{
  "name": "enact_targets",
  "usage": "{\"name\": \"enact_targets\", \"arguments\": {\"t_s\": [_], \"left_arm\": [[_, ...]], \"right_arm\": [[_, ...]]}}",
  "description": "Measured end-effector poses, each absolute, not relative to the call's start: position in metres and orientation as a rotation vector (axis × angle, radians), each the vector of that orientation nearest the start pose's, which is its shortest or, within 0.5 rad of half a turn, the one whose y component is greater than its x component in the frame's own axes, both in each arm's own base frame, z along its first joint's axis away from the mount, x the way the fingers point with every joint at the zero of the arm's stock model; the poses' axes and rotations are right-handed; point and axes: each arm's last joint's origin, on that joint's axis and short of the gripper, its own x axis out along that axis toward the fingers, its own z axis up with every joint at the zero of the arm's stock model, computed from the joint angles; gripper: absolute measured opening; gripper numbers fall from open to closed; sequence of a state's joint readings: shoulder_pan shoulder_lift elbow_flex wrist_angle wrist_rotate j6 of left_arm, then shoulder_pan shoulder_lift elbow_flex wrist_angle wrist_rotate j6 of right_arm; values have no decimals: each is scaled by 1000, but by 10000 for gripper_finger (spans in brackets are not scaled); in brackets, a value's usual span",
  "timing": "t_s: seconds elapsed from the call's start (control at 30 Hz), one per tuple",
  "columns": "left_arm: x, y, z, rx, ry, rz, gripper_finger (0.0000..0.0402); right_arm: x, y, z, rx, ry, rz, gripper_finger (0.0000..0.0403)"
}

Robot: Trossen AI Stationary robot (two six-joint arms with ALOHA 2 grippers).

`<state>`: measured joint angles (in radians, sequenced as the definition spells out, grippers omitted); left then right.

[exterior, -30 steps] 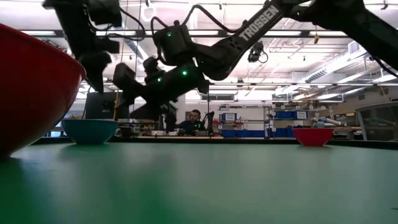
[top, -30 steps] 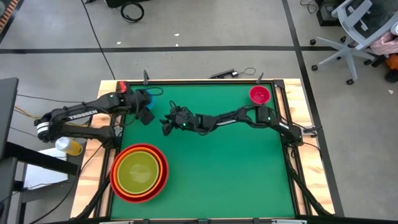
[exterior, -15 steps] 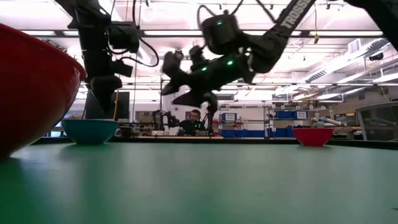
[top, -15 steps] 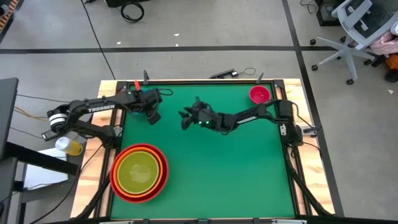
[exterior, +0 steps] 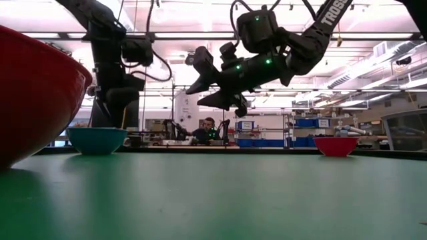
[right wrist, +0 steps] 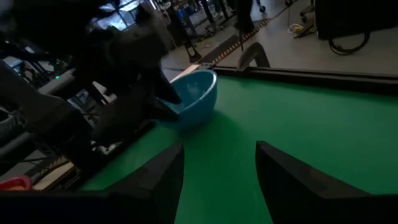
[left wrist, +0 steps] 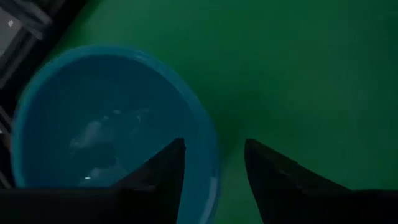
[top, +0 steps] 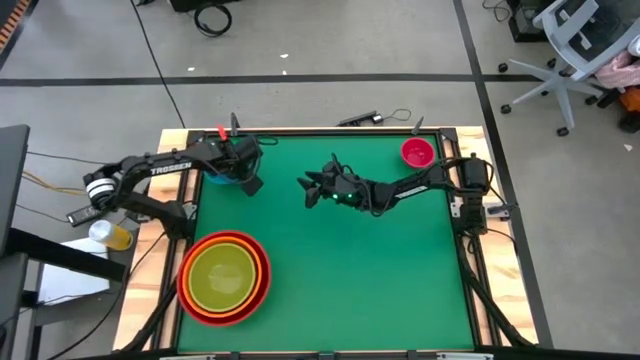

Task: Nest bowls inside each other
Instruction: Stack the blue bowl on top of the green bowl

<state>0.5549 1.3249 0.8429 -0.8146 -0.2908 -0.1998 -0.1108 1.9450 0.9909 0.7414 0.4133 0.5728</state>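
The small blue bowl (left wrist: 106,124) rests on its base at the table's far left (exterior: 97,140); in the high view my left arm mostly hides it (top: 218,174). My left gripper (left wrist: 214,168) points down over it, open. One finger stands over the bowl's inside and the other outside the rim, and I see no touch. My right gripper (top: 310,185) hovers open and holds nothing above the table's middle (right wrist: 217,180), pointing toward the blue bowl. The pink bowl (top: 417,152) sits at the far right. The yellow-green bowl (top: 220,275) lies nested in the orange and red bowls (top: 262,285) at the near left.
The green table top (top: 380,270) shows between the nested bowls and the right edge. A wooden frame (top: 478,170) borders the table. The red bowl's wall (exterior: 33,93) fills the low view's left side. A person sits in the room far behind the table (exterior: 210,127).
My left gripper has come down and a little toward the table's right, onto the blue bowl's rim. My right gripper has drawn back from the table's left toward its middle and risen slightly. The bowls have stayed where they were.
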Motion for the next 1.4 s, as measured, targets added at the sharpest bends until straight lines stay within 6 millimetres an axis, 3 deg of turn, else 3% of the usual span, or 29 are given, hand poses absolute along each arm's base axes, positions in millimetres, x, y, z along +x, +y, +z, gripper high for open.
{"name": "enact_targets", "arguments": {"t_s": [0.43,0.67,0.77,0.93,1.1,1.23,1.4], "left_arm": [[205,136,172,-293,1391,792,115],[205,136,170,-238,1440,755,24],[203,130,174,-207,1456,729,12],[201,106,190,-138,1458,630,12],[206,69,209,40,1387,473,12],[212,37,216,302,1347,409,12],[220,6,215,641,1310,367,12]], "right_arm": [[396,-55,167,506,41,-546,201],[396,-55,166,506,42,-545,201],[396,-55,166,506,42,-546,201],[396,-59,166,475,55,-554,201],[392,-75,158,488,139,-558,201],[391,-82,158,520,150,-512,201],[398,-87,173,370,235,-520,202]]}}
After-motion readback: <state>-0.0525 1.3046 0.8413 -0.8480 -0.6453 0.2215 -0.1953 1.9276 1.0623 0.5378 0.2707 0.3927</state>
